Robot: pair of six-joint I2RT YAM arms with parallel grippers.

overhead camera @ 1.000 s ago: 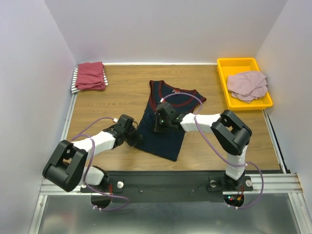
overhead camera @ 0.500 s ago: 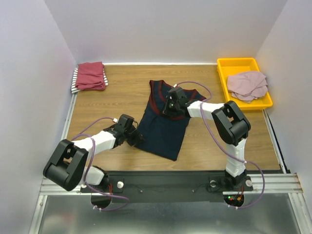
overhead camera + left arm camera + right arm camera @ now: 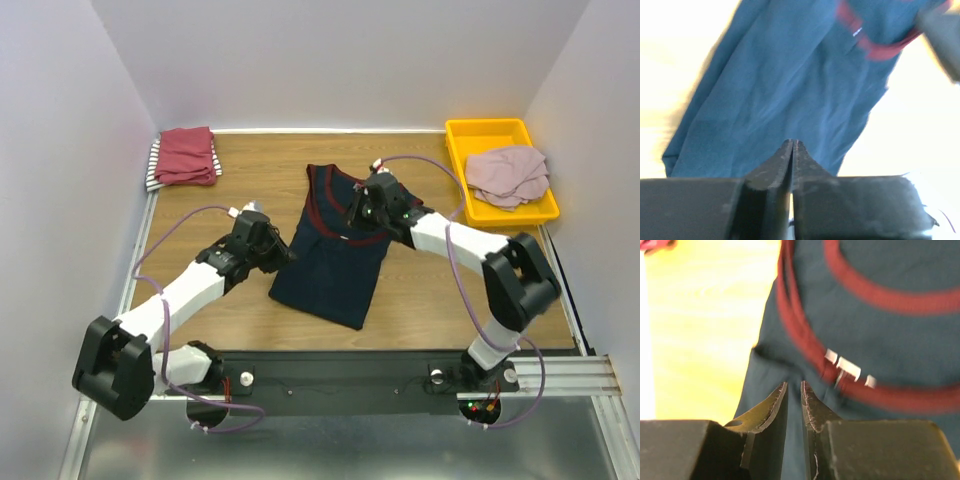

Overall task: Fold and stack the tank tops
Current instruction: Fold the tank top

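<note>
We see the navy jersey [image 3: 335, 268] lying mid-frame on the desk [image 3: 250, 185]. The left gripper [image 3: 268, 246] is pinched together and the right gripper [image 3: 366, 208] is all but closed. Both are empty. We judge that a low pass could snag the cloth and drag it askew.

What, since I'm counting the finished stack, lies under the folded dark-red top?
A black-and-white striped cloth shows only as strips at the left and right edges under the dark-red top. The rest is covered, so whether more lies beneath cannot be told.

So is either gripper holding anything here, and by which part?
Nothing: left gripper shut, right gripper almost shut, no cloth between either's fingers; the navy jersey lies beyond them.
</note>
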